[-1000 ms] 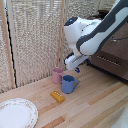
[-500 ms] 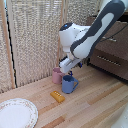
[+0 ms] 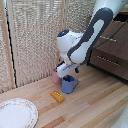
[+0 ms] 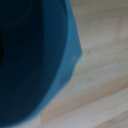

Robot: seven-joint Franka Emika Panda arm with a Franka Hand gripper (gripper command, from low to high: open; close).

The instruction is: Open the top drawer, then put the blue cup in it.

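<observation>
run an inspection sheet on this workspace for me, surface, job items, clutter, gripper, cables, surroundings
Surface: light wooden plank table.
Job's things: glossy blue cup upright on the table; top drawer of the dark brown dresser looks shut.
Clutter: pink mug behind the cup; small yellow block; white plate.
Gripper: gripper right above the cup; jaws open.
Cables: dark cable by the arm.
Surroundings: woven reed screen.

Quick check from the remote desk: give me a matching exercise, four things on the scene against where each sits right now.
Things:
1. glossy blue mug
2. pink mug
3. small yellow block
4. white round plate

Places:
A. exterior view's lower left corner
B. right under the arm's gripper
C. on the wood table in front of the blue mug
D. behind the blue mug, by the screen

Pairs: 1-B, 2-D, 3-C, 4-A
</observation>
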